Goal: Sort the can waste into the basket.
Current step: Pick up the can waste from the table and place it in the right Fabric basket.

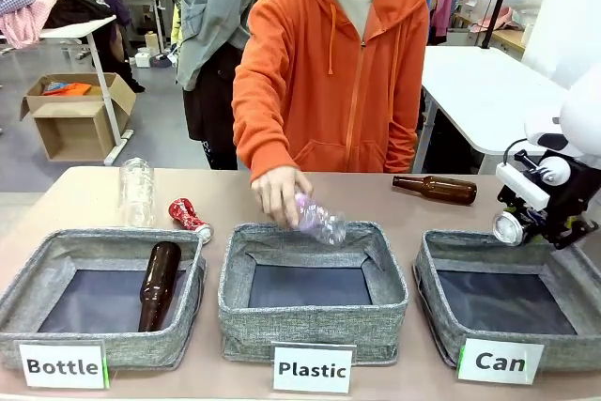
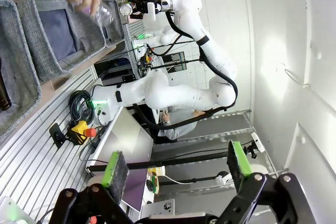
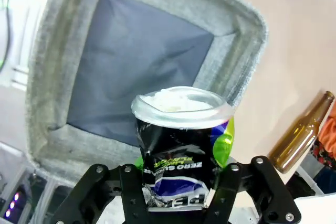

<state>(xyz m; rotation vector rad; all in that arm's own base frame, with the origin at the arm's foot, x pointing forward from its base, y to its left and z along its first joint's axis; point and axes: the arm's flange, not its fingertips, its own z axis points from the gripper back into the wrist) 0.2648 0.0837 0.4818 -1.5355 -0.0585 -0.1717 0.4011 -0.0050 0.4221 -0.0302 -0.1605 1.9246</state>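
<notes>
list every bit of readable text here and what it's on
"Bottle": white label on the front of the left bin
"Plastic": white label on the front of the middle bin
"Can": white label on the front of the basket
"ZERO SUGAR": on the can, upside down in the right wrist view
The bigger letters below it on the can are crumpled and partly hidden, so they can't be read.

Three grey woven baskets are present: the "Bottle" basket [image 1: 94, 241], the "Plastic" basket [image 1: 310, 321] and the "Can" basket [image 1: 434, 274]. Brown glass bottles number two: the first brown bottle [image 1: 158, 284] and the second brown bottle [image 1: 435, 189]. Clear plastic bottles number two: the upright plastic bottle [image 1: 136, 192] and the crumpled plastic bottle [image 1: 321, 223]. Cans number two: the crushed red-and-white can [image 1: 188, 216] and the dark can [image 3: 181, 150].
</notes>
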